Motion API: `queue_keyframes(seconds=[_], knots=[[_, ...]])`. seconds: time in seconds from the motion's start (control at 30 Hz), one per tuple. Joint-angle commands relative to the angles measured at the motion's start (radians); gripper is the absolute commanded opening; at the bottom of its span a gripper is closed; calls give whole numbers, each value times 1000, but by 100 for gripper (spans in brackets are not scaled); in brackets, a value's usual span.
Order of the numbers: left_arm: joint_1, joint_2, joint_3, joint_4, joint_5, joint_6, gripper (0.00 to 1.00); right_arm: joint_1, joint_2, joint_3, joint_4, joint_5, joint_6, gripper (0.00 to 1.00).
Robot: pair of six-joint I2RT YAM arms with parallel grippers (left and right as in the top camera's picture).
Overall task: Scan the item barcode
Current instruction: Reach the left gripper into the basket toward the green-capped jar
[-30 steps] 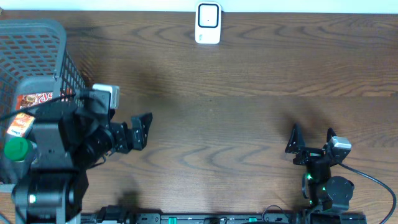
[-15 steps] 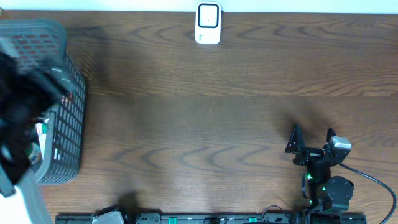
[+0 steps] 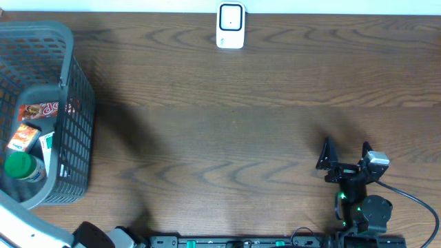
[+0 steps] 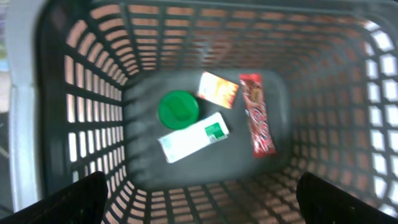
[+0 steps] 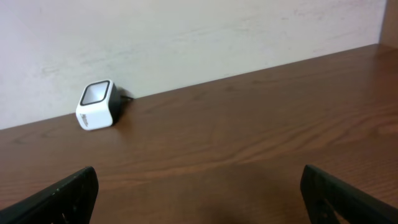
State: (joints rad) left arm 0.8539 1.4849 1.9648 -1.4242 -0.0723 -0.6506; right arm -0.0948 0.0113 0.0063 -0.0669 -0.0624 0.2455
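Well beyond left fingers (image 4: pixel 62 202): white box (image 4: pixel 193 137) in basket (image 4: pixel 25 124).

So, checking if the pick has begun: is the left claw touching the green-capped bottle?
Apart. The left wrist view shows the left claw open above the basket, green-capped bottle well clear of both fingers.

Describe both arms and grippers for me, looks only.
The right arm is black, with small green lights, a silver-grey block near the wrist and a black cable trailing off. The right gripper has two black, tapered fingers. Of the left arm, only a blurred pale section and a black part show. The left gripper also has black fingers.
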Motion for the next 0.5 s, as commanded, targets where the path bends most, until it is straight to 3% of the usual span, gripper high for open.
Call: queue_keyframes(seconds=[0.0, 0.17, 0.33, 0.47], knots=[[4, 35, -50, 9, -93, -43, 97, 7, -5, -1, -5, 5, 1, 99], [4, 55, -181, 109, -161, 20, 97, 7, -5, -1, -5, 5, 1, 99], [4, 55, -349, 273, -151, 282, 97, 7, -5, -1, -4, 5, 1, 99], [4, 55, -478, 377, 11, 534, 97, 7, -5, -1, -4, 5, 1, 99]])
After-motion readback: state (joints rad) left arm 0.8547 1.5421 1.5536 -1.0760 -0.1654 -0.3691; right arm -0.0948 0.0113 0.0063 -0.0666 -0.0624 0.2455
